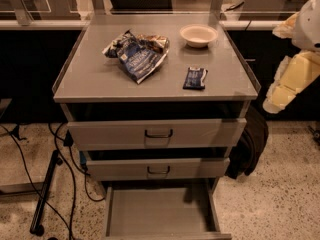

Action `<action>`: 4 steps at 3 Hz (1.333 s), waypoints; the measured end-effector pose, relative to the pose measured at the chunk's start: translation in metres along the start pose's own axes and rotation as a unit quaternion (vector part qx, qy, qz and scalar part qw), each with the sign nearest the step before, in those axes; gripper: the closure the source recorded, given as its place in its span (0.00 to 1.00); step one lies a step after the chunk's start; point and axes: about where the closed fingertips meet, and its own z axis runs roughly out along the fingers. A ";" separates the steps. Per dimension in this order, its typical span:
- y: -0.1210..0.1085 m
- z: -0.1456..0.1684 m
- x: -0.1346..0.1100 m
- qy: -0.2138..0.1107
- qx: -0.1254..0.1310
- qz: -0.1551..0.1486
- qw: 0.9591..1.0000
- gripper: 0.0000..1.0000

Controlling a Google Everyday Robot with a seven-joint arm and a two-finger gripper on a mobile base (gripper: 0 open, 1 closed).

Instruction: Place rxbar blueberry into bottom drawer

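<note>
The rxbar blueberry (194,78), a small flat dark navy bar, lies on the grey cabinet top (100,79), right of centre. The bottom drawer (160,211) is pulled out, and its flat grey floor is bare. My gripper (280,96) is at the end of the cream arm at the right edge. It hangs beside the cabinet's right side, higher than the top, apart from the bar and holding nothing that I can see.
A crumpled blue-and-silver chip bag (137,54) lies left of the bar. A white bowl (198,35) stands at the back right. The two upper drawers (157,133) are slightly open. Cables and a stand leg (45,194) lie on the floor at left. A dark bag (247,144) leans at right.
</note>
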 end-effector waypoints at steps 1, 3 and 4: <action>-0.014 0.008 -0.005 -0.026 0.002 0.017 1.000 0.00; -0.027 0.020 -0.012 -0.068 0.001 0.040 0.997 0.00; -0.031 0.025 -0.014 -0.082 0.001 0.047 0.995 0.00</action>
